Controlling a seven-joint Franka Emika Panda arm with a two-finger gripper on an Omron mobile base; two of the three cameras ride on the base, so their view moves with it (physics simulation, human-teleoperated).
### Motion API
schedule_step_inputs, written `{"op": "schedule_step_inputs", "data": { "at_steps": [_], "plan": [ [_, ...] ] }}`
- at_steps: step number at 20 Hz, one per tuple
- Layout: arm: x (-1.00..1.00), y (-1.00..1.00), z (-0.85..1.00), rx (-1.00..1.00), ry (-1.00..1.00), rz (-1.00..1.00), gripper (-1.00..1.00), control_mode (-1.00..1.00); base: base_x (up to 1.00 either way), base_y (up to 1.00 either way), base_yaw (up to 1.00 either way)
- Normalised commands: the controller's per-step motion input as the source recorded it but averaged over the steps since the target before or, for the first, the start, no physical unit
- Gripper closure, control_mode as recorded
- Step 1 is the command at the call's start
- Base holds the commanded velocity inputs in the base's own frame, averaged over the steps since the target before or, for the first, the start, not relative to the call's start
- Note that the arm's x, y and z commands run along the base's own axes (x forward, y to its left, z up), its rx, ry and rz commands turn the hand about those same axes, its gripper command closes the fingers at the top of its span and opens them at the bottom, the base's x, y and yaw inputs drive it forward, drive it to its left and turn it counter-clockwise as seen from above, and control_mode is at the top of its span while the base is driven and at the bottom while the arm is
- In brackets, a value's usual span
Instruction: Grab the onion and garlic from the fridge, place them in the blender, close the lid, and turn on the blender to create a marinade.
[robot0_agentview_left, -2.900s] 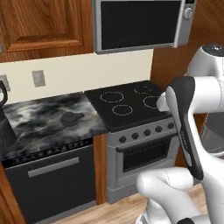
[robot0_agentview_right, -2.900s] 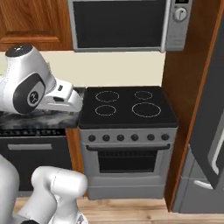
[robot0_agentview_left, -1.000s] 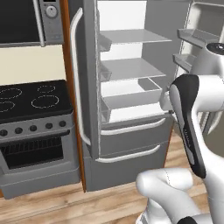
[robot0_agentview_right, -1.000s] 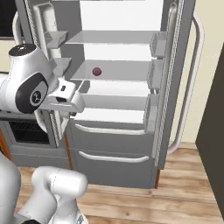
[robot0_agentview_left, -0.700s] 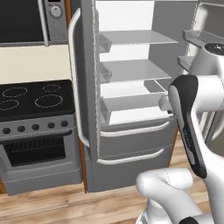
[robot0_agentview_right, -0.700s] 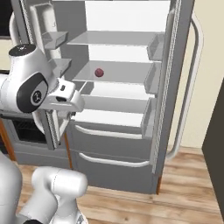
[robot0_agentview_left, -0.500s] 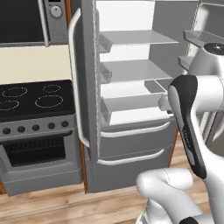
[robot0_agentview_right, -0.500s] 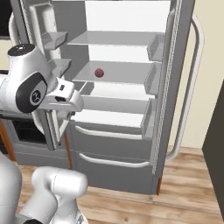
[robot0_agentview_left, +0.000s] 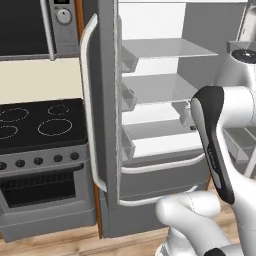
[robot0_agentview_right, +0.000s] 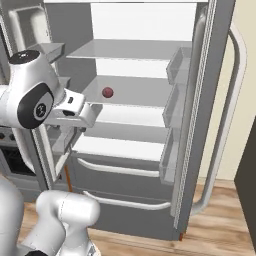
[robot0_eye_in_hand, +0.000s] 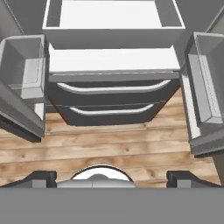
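Note:
The fridge (robot0_agentview_left: 106, 60) stands open right in front of me, its white shelves bare except for one item. The onion (robot0_agentview_right: 107, 92), a small dark red ball, sits on the middle shelf (robot0_agentview_right: 135, 90) towards its left. My gripper (robot0_eye_in_hand: 112, 178) hangs in front of the fridge at about that shelf's height, left of the onion and well short of it. It points down at the lower drawers (robot0_eye_in_hand: 113, 94) and the wooden floor, jaws wide open and empty. The garlic, blender and lid are out of view.
Both fridge doors are swung out, their clear bins (robot0_eye_in_hand: 24, 70) (robot0_eye_in_hand: 208, 83) flanking my hand. A long white handle (robot0_agentview_right: 232, 120) curves down the right door. A stove (robot0_agentview_left: 40, 125) and a microwave (robot0_agentview_left: 30, 25) stand left of the fridge.
The base has driven from the stove to the fridge and then closer, so the whole scene shifted. The arm's pose has not changed and the gripper stays open.

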Motion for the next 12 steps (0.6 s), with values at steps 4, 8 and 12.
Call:
{"op": "schedule_step_inputs", "data": {
  "at_steps": [4,8,12],
  "plan": [
    [0.00,0.00,0.00,0.00,0.00,0.00,-1.00,1.00,0.46,0.00,0.00],
    [0.00,0.00,0.00,0.00,0.00,0.00,-1.00,1.00,0.56,0.00,0.00],
    [0.00,0.00,0.00,0.00,0.00,0.00,-1.00,1.00,0.67,0.00,0.01]
  ]
}}
